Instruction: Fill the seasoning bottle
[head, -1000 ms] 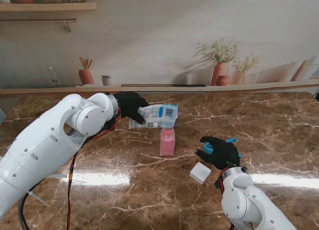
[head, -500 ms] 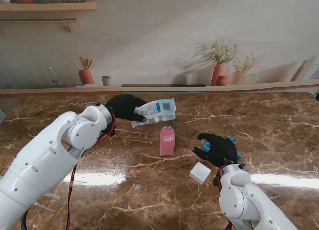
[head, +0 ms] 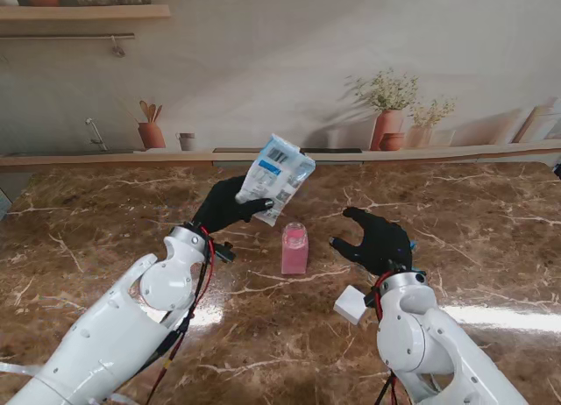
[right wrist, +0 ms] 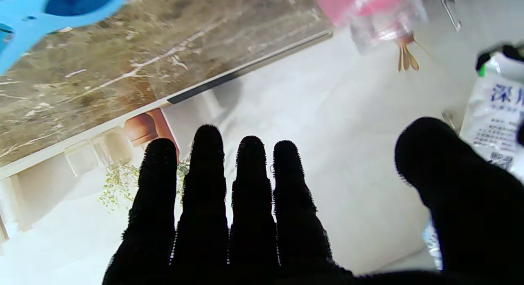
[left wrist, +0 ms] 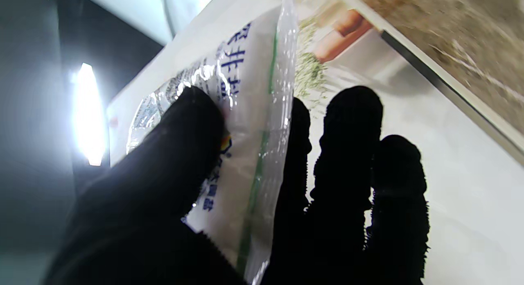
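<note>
Bag (head: 275, 177): crinkly clear-and-white plastic pouch with blue print, pinched in left hand (head: 226, 205) and raised off the marble table (head: 491, 238), tilted over the pink seasoning bottle (head: 294, 249). Right hand (head: 377, 241) released, fingers spread, just right of the bottle.

One pink seasoning bottle (head: 294, 249) stands on the counter (head: 491, 221), with one white cap (head: 351, 304) and one blue object (head: 412, 246) whose kind is unclear. One seasoning bag (head: 275, 177) is off the counter, and two black-gloved robot hands show, left robot hand (head: 226, 207) and right robot hand (head: 375, 240). On the back ledge are two potted plants (head: 388, 107) and one utensil pot (head: 151, 129).
</note>
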Controlling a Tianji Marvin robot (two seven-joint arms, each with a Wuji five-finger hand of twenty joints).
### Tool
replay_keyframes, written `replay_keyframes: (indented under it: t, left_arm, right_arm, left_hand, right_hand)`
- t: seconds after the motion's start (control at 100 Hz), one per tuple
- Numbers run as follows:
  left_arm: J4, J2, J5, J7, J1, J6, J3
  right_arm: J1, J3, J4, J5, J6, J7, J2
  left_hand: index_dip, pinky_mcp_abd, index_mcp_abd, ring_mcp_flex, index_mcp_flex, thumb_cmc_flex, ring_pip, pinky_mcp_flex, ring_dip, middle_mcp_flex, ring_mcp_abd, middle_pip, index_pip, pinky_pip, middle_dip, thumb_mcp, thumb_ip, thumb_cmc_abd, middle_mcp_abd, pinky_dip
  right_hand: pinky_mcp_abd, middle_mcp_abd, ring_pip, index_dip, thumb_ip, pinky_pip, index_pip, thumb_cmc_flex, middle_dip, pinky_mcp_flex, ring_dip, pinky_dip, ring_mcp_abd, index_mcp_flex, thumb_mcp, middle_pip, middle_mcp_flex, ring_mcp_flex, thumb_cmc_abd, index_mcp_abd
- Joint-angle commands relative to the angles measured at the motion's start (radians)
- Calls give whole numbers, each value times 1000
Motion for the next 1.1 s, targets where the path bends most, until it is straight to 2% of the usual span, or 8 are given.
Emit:
replay_keyframes:
  t: [0.0,0.42,0.53,0.58,0.71,0.91,1.0,1.09]
  left_arm:
    - [-7,-35,-19,8,55,-2,25]
    - [49,-82,-251,3,105,-84,109]
    - [49,-84,-255,7,108,-85,113]
    - [48,-84,-256,8,110,-85,113]
    - [48,-83,-256,4,112,-86,113]
    - [34,-63,-194,-20,114,-68,111]
    - [27,-47,-124,-30,112,-52,104]
    - [10,-25,-83,-64,117,-41,82]
  right_arm:
    - [10,2,-28,43,-5,2,-16]
    - [42,-28,-88,156,-83,-85,-47]
    - [48,-40,-89,156,-103,-91,-47]
    - [53,-48,-85,157,-115,-98,-49]
    - [63,-67,-93,155,-131,-79,-44]
    - [93,-106,-73,116,-152,-87,-42]
    - [97,-118,-68,89,-161,-107,-42]
    - [89,-126,-74,56,-155,-121,-40]
  left_hand:
    - [55,7,-190,-51,52,177,-40,-46,15,-29,29,-52,191,-41,32,65,107,157,-55,40]
    - [25,-21,-127,-157,178,360,-100,-135,12,-75,21,-183,214,-113,44,96,130,89,-99,39]
    - [20,-29,-126,-164,181,358,-105,-144,9,-78,20,-179,217,-125,35,106,128,88,-100,32]
    - [18,-30,-126,-166,181,356,-107,-144,9,-78,22,-179,218,-126,32,108,127,88,-100,31]
    - [15,-31,-125,-171,180,351,-114,-150,5,-79,24,-184,218,-130,22,107,123,87,-97,29]
    - [-60,-25,-108,-228,155,313,-181,-211,-27,-58,13,-283,144,-155,-75,133,114,46,-99,18]
    - [-335,-35,-134,-337,61,176,-328,-295,-31,-77,-25,-474,54,-220,-107,225,110,-67,-96,-3]
    - [-510,-58,-87,-509,-39,-27,-428,-414,-200,-338,-58,-328,-126,-342,-441,274,129,-125,-96,-30]
  right_hand:
    - [8,15,29,-9,-36,49,-17,16,31,16,51,41,9,-43,-37,27,19,43,-15,21]
    - [44,-31,491,7,-51,491,109,123,248,215,385,344,-73,124,-123,234,266,295,-89,-10]
    - [37,-64,616,64,-99,644,239,172,334,299,408,331,-91,275,192,332,414,390,-148,-79]
    - [37,-74,656,-38,-221,700,415,250,436,336,403,306,-93,288,307,347,484,436,-214,-128]
    - [42,-102,726,-103,-274,778,658,469,493,434,410,288,-108,359,378,399,620,550,-267,-228]
    - [37,-141,1046,369,-217,935,658,490,740,510,575,300,-177,540,541,611,668,616,-288,-351]
    - [46,-146,1187,480,-161,985,675,484,807,536,628,322,-205,595,612,682,698,619,-311,-352]
    - [51,-145,1249,514,-140,1005,674,477,821,561,645,327,-219,620,643,700,720,620,-328,-351]
